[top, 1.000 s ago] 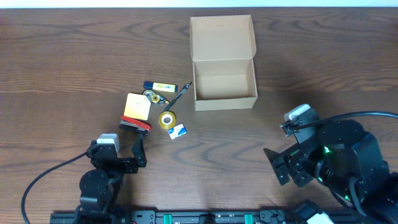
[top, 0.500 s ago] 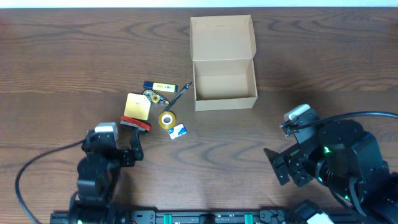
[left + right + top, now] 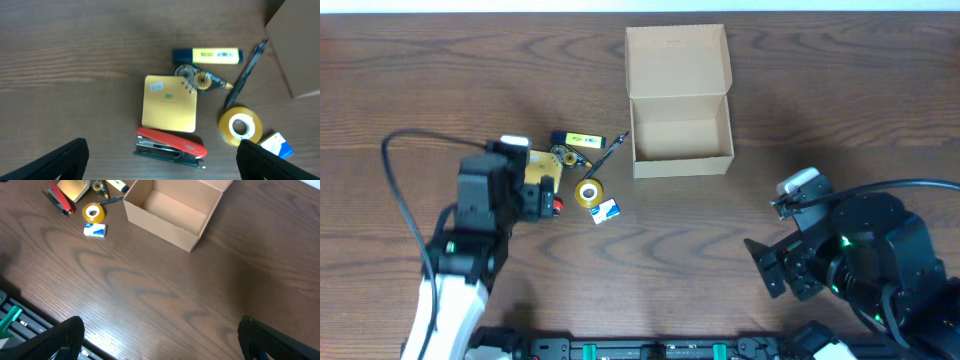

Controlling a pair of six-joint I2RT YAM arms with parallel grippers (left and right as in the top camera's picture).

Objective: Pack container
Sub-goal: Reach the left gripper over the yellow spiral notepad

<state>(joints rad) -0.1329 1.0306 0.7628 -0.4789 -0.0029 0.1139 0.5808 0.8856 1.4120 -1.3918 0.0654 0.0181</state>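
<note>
Overhead, you see the container (image 3: 682,140) sitting open at the far middle of the counter (image 3: 420,80). Its flap lid (image 3: 677,60) is folded back toward the far side, and there is nothing inside. Judging by that, packing has not begun: every item lies outside, in a cluster to the container's left. The tape roll (image 3: 588,192), the blue-and-white packet (image 3: 607,210) and the pen (image 3: 610,152) are in plain sight. The pen's far tip lies just beside the container's left front corner; you cannot tell whether it touches. Your left pincer (image 3: 542,196) hangs over the near-left part of the cluster and hides some of it.

Left wrist view shows that pincer's jaws wide apart with nothing between them. The red stapler (image 3: 170,146) lies nearest, low in the frame between the two fingers. Just beyond it is the yellow note pad (image 3: 169,104), with the correction-tape dispenser (image 3: 200,80) at its far right corner and the highlighter (image 3: 206,55) behind that.

Right wrist view shows your right pincer (image 3: 160,330) also spread wide and empty, well apart from everything, looking across bare counter at the container.

All the items are left to move. They lie crowded, so lifting one may nudge its neighbours, and the container's left wall stands between the cluster and the inside.
</note>
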